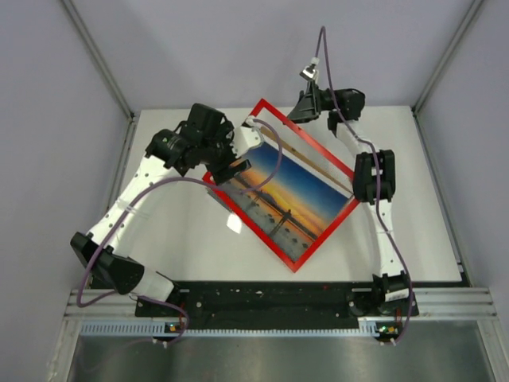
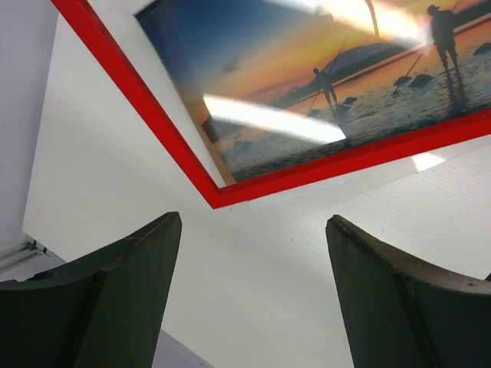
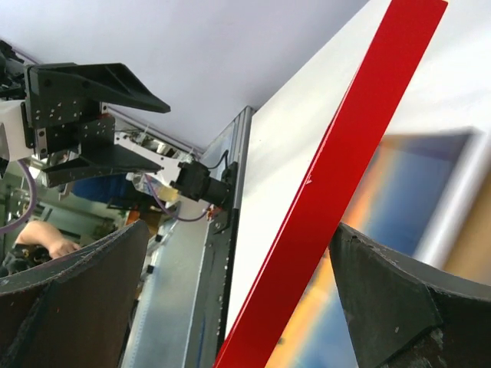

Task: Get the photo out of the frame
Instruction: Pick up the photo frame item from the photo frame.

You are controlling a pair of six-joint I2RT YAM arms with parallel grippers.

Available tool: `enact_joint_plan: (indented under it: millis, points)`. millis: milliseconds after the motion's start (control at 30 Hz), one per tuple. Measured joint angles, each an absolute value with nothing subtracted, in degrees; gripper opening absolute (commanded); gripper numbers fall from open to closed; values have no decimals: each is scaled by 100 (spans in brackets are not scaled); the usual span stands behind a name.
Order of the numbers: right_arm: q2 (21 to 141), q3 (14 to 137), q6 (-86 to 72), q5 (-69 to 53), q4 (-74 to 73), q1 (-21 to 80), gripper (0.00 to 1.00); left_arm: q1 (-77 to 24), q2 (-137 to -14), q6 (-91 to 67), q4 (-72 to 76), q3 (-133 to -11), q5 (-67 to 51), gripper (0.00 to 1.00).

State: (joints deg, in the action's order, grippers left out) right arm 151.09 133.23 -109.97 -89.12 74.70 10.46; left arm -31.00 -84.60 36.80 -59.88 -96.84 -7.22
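The red frame (image 1: 310, 150) lies turned like a diamond on the white table, with the sunset photo (image 1: 290, 203) inside it. A pale brown strip shows between the photo and the frame's far right side. My left gripper (image 1: 231, 171) is open and empty over the frame's left corner. In the left wrist view the open gripper (image 2: 253, 230) sits over bare table, just short of the frame's corner (image 2: 219, 201) and the photo (image 2: 307, 77). My right gripper (image 1: 306, 107) is open at the frame's far edge. In the right wrist view the gripper (image 3: 238, 238) has the red frame bar (image 3: 345, 153) running between its spread fingers, with the photo (image 3: 410, 192) beyond.
Grey enclosure walls (image 1: 64, 95) stand close on the left, back and right of the white table (image 1: 183, 231). A black and aluminium rail (image 1: 270, 298) with both arm bases runs along the near edge. Purple cables (image 1: 262, 179) hang from each arm.
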Motion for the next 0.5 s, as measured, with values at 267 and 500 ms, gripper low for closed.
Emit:
enact_joint_plan:
  millis: [267, 500]
  points:
    - [15614, 13404, -11203, -8809, 7533, 829, 99, -3129, -8468, 3717, -6160, -9850, -729, 82]
    - [15799, 13404, -11384, -8814, 7500, 746, 99, -3168, -8602, 3634, -6158, -9883, -867, 82]
